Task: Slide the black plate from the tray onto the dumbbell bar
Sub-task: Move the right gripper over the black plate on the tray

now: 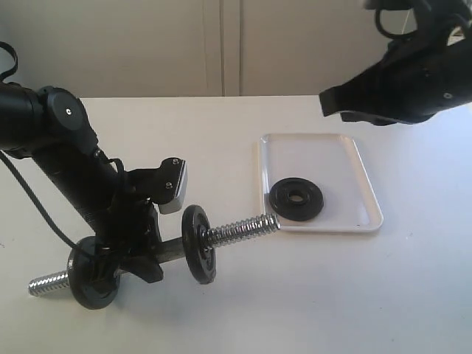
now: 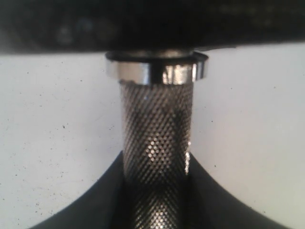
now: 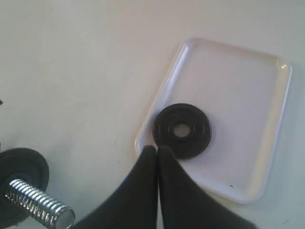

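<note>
The left claw is clamped on the knurled middle of the dumbbell bar, which is held low over the surface between its two mounted discs. The right claw is held with its fingers pressed together and nothing between them, raised above the tray. Only the black plate is contained in the tray, lying flat near the corner closest to the bar. In the exterior view the bar's threaded end is seen just beside the tray's rim; contact cannot be told. The knurling and a shiny collar on the bar are shown only by the left wrist view. The meeting of the right fingers is shown only by the right wrist view. In the exterior view that claw appears merely as a dark shape.
</note>
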